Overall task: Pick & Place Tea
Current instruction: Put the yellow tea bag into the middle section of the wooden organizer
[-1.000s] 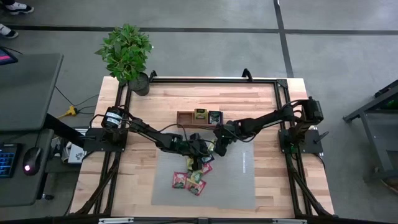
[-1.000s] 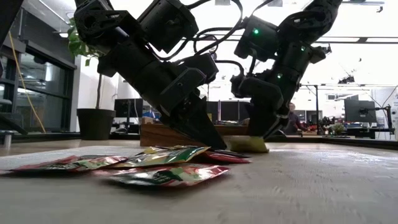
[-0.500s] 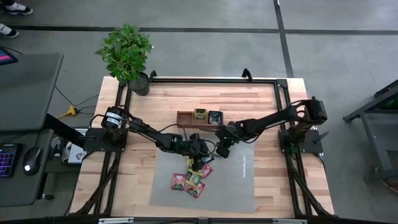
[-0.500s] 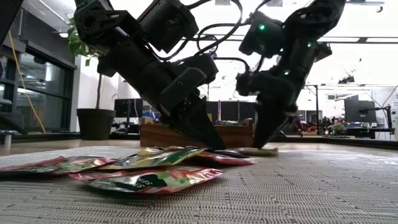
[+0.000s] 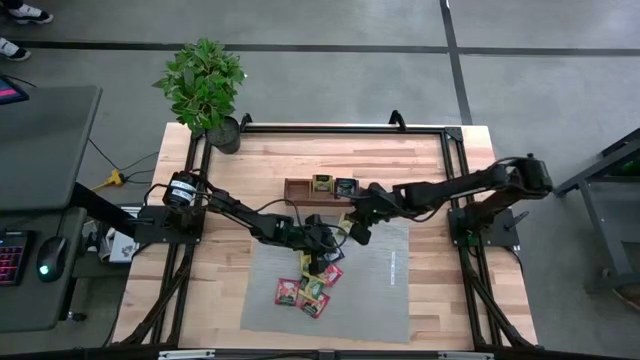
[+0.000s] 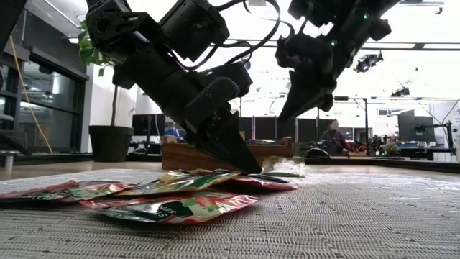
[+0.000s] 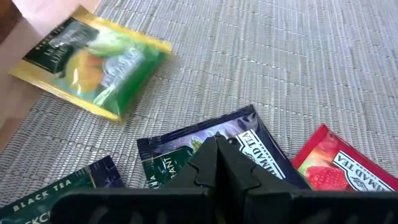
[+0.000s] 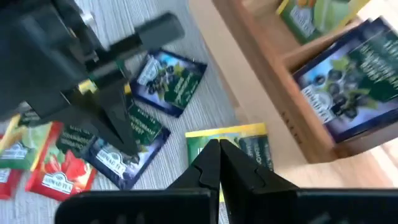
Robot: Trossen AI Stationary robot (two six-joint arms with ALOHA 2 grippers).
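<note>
Meanwhile the tea sachets [image 5: 312,283] mostly lie scattered on the grey mat [image 5: 375,290], with two already sitting in the wooden tray [image 5: 300,189] and a yellow-green sachet [image 8: 229,146] lying at the mat's edge beside it, so most of the sorting appears left. Roughly eight sachets remain loose, though overlaps blur the count. Both grippers are fully closed and empty: the left gripper [image 5: 322,250] tip down among the pile, the right gripper [image 5: 357,228] raised above the yellow-green sachet.

Potted plant [image 5: 205,88], wooden tray [image 5: 297,189]
</note>
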